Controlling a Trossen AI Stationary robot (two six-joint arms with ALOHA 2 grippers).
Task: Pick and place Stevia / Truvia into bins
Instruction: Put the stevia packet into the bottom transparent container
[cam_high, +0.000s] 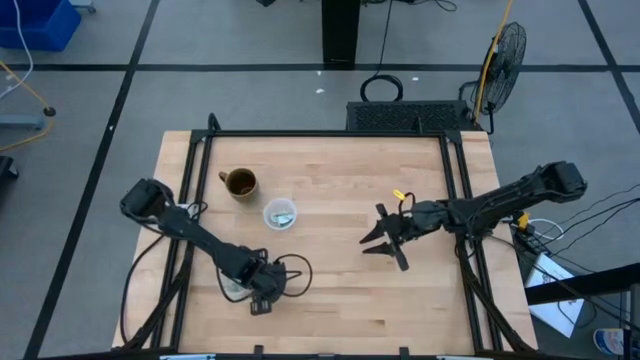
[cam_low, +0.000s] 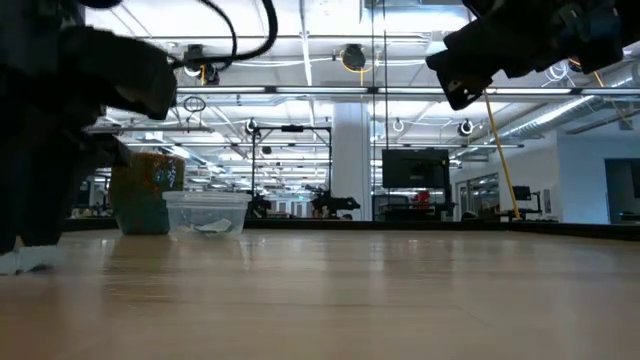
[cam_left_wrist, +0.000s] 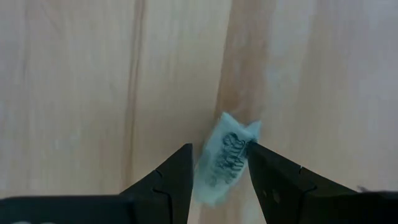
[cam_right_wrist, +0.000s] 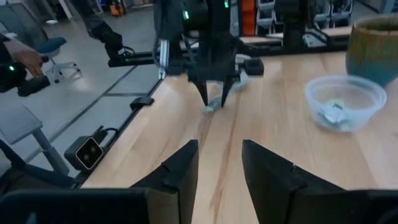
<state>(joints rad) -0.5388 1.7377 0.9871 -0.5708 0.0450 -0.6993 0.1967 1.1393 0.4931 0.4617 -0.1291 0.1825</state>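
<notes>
The left gripper (cam_left_wrist: 217, 168) is low over the near-left part of the light wooden table (cam_high: 330, 290), and its two dark fingers (cam_left_wrist: 177, 174) stand on both sides of a small pale green and white paper sachet (cam_left_wrist: 225, 158). The sachet touches the right finger, but a thin gap shows at the other side, so the fingers are closing around it and I cannot tell whether the hold is already firm. I judge that the step in hand is the pick of this sachet. The next move calls for a full squeeze, a straight lift, and then a short carry left to the pale container beside the left arm. A small round clear plastic cup (cam_high: 280, 213) stands farther back, near a brown mug with a handle (cam_high: 240, 183). This cup already has something pale green inside. The right gripper (cam_high: 385, 240) waits above the middle-right of the table with its fingers spread and nothing between them. In the high view the left arm covers its own sachet, and the pale container beside that arm is hard to make out. No other sachets show clearly on the table.
</notes>
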